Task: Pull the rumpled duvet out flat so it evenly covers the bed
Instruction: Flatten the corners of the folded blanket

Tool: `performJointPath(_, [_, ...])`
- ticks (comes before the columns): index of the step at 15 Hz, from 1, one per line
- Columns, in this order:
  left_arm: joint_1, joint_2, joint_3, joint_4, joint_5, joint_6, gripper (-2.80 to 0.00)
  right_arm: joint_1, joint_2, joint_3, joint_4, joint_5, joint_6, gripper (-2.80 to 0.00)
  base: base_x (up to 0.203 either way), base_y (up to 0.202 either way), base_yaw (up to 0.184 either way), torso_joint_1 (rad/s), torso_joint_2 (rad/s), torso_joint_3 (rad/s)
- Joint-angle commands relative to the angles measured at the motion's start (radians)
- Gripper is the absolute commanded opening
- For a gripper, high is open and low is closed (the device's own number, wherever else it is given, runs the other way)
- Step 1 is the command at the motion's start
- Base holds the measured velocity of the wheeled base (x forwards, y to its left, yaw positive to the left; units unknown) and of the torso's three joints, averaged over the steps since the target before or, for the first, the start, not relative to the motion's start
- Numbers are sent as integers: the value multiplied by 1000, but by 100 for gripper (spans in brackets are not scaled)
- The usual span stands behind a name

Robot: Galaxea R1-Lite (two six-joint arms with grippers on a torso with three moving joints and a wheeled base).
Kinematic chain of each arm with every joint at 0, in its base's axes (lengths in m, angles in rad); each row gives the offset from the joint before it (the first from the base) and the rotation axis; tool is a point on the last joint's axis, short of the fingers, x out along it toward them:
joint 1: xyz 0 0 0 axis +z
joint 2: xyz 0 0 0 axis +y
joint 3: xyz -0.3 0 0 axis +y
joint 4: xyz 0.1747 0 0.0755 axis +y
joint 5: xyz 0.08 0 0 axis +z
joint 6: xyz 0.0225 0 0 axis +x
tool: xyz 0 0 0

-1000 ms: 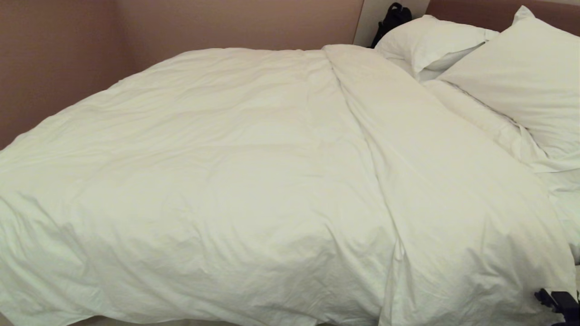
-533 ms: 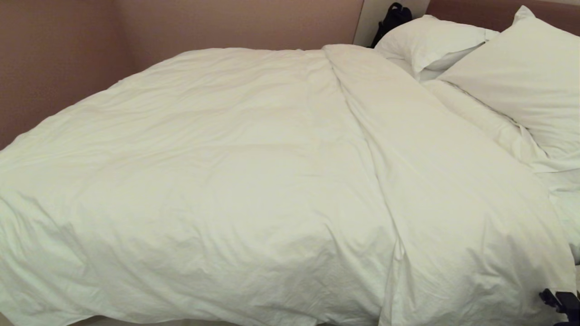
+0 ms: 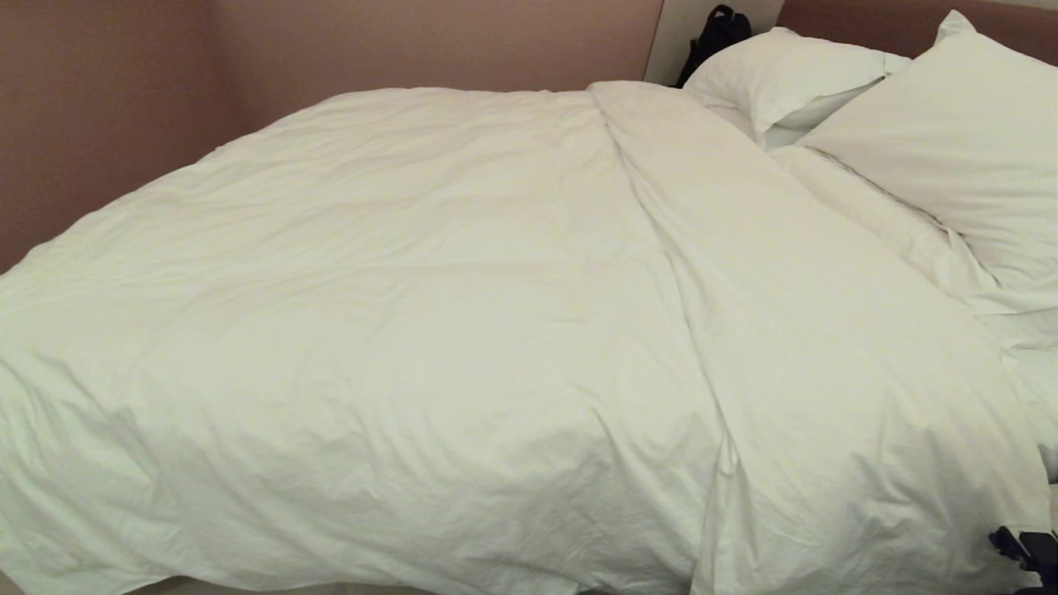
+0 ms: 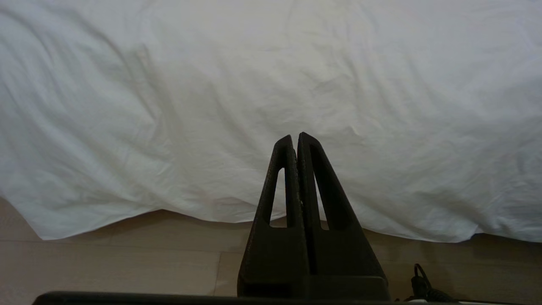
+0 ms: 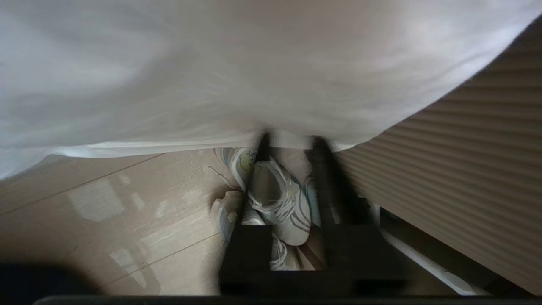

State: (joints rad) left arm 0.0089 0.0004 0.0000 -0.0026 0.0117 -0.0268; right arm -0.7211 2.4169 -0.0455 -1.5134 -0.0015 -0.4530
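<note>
Head view, looking down, shows you a white duvet (image 3: 463, 330) spread over almost the whole bed (image 3: 909, 25), whose reddish-brown headboard shows at the far right corner. The duvet is puffy and creased, with one long fold running from the far side toward you, right of the middle. Its near edge hangs over the side of the bed closest to you. Two white pillows (image 3: 934, 149) lean at the head end on the right, and a dark bag (image 3: 717, 29) sits in the gap beyond them against the pinkish wall (image 3: 107, 107).

Your right gripper (image 3: 1025, 549) shows only as a dark tip at the lower right corner of this view, right beside the duvet's hanging corner. In the right wrist view the right gripper (image 5: 290, 144) has its two fingers spread apart, with the tips at the hem of the duvet (image 5: 211, 76); the picture is too smeared to tell whether cloth lies between them. Below it, pale sneakers (image 5: 275, 199) lie on the wooden floor (image 5: 106, 212).

In the left wrist view your left gripper (image 4: 295, 142) has its fingers pressed together, empty, pointing at the duvet's draped edge (image 4: 254, 106) above the floor (image 4: 106, 262).
</note>
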Motion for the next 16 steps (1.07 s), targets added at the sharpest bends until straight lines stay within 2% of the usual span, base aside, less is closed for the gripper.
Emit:
performJointPath(1, [0,0,0,-1,1,-1,-280,-1,-9,4,-8,0,-1,0,0,0,0,0,0,0])
performJointPath(7, [0,0,0,-1,1,-1,-280,-14,-7,-5,-9,24,5,0,0,0,0,0,0,0])
performJointPath(9, [0,0,0,-1,1,-1,-280,-29,-8,-8,-8,95,4,0,0,0,0,0,0,0])
performJointPath(13, [0,0,0,-1,1,-1,-280,-44,0,-8,-7,183,3,0,0,0,0,0,0,0])
performJointPath(16, [0,0,0,-1,1,-1,-280,-84,14,-7,-2,341,-36,0,0,0,0,0,0,0])
